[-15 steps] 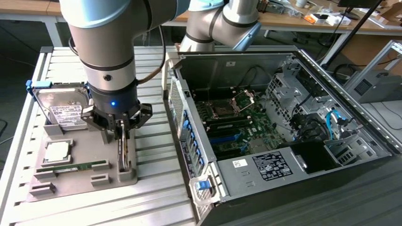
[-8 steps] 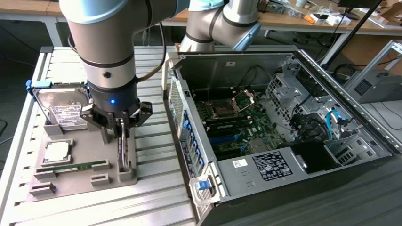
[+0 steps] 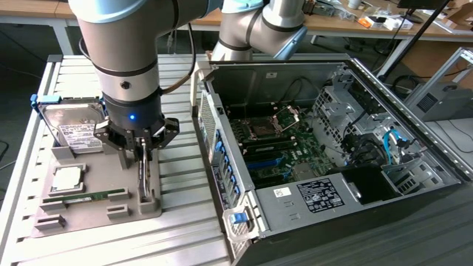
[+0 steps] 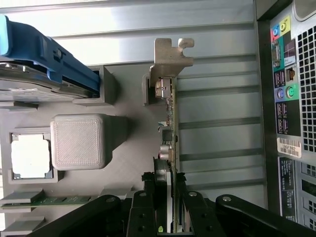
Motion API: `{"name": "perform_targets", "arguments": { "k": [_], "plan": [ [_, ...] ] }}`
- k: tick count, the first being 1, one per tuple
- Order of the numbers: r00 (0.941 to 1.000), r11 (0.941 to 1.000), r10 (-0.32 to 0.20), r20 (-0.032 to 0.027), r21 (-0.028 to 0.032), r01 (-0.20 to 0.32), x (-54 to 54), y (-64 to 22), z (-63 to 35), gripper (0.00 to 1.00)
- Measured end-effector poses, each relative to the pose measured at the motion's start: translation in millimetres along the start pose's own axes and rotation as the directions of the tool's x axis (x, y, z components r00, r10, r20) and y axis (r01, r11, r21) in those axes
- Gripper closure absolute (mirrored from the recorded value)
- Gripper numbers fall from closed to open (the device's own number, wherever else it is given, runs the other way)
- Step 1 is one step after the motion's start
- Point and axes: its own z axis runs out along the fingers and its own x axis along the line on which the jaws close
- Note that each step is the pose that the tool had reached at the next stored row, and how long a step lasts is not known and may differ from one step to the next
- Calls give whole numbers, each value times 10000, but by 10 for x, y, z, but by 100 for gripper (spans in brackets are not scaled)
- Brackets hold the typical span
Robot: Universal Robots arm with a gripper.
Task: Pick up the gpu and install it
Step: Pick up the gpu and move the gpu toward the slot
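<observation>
As end effector (image 4: 165,178) grips gpu (image 4: 171,123), wrist reveals bracket (image 4: 170,54).

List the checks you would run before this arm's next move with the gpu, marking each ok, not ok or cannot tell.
1. Gripper centred over the gpu: ok.
2. Gpu standing on edge in the grey tray: ok.
3. Gpu firmly held: cannot tell.
4. Computer case side open, motherboard exposed: ok.
5. Free expansion slot on the motherboard: cannot tell.
</observation>
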Motion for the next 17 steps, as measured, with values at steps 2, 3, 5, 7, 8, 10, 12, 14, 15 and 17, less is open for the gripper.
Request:
{"name": "perform_targets", "arguments": {
  "k": [2,3,5,7,8,10,12,14,15,17],
  "plan": [
    [10000,10000,0,-1,1,0,0,0,-10,73],
    [10000,10000,0,-2,2,0,0,1,-15,73],
    [10000,10000,0,-2,2,0,0,1,-25,73],
    [10000,10000,0,-2,2,0,-1,1,-35,73],
    [10000,10000,0,-2,2,0,-1,2,-41,73],
    [10000,10000,-1,-2,2,1,-1,2,-53,73],
    [10000,10000,0,-2,1,0,-1,3,-64,73],
    [10000,10000,0,-2,2,0,-1,3,-80,73],
    [10000,10000,0,-2,2,0,-1,3,-89,73],
    [10000,10000,0,-2,2,0,-1,4,-101,73]
  ]
}}
